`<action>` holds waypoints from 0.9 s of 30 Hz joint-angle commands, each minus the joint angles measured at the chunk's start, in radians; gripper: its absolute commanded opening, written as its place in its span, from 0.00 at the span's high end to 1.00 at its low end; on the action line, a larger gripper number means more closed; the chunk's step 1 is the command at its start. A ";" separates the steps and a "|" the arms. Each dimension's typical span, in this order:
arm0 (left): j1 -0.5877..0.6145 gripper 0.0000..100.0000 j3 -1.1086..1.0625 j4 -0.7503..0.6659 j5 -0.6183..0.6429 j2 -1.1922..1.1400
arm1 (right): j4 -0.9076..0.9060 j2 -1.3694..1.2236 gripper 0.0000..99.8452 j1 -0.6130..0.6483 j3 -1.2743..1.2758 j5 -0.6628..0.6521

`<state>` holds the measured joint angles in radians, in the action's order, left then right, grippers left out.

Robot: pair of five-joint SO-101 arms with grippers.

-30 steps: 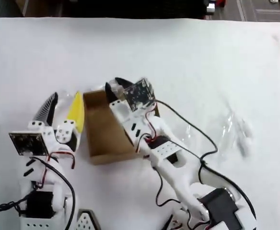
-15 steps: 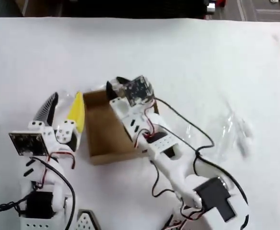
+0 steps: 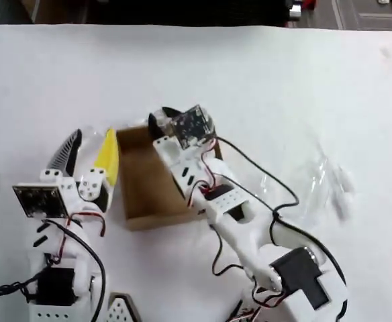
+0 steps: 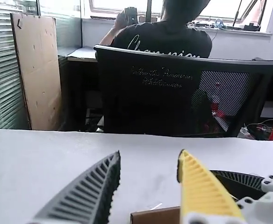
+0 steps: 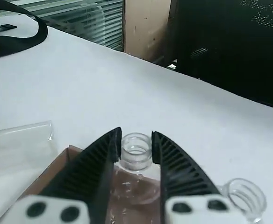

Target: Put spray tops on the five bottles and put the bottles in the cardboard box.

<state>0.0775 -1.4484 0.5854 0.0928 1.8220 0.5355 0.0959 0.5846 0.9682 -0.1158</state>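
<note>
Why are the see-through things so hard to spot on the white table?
High view: the clear plastic items show as faint glints, because the white table shows through them. Right wrist view: the clear threaded bottle stands out against the black fingers of the right gripper. Left wrist view: bright windows leave the black mesh chair dark.

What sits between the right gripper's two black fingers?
The bare threaded neck of a clear bottle, held by the right gripper over the cardboard box. The right wrist view shows this.
</note>
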 commanded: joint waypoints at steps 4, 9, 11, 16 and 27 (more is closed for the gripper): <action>-0.010 0.81 0.005 -0.020 -0.005 0.007 | 0.002 0.097 0.83 -0.005 0.058 -0.012; -0.010 0.81 0.005 -0.020 -0.005 0.007 | 0.001 0.148 0.83 0.001 0.089 -0.012; -0.010 0.81 0.005 -0.020 -0.005 0.007 | -0.001 0.166 0.83 0.001 0.091 -0.012; -0.010 0.81 0.005 -0.020 -0.005 0.007 | -0.048 0.249 0.83 0.002 0.100 -0.012; -0.010 0.81 -0.029 -0.066 -0.005 0.007 | -0.665 0.983 0.83 -0.053 0.095 -0.005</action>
<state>0.0775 -1.4622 0.5823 0.0928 1.8236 0.1197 0.7633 0.5800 1.0725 -0.1158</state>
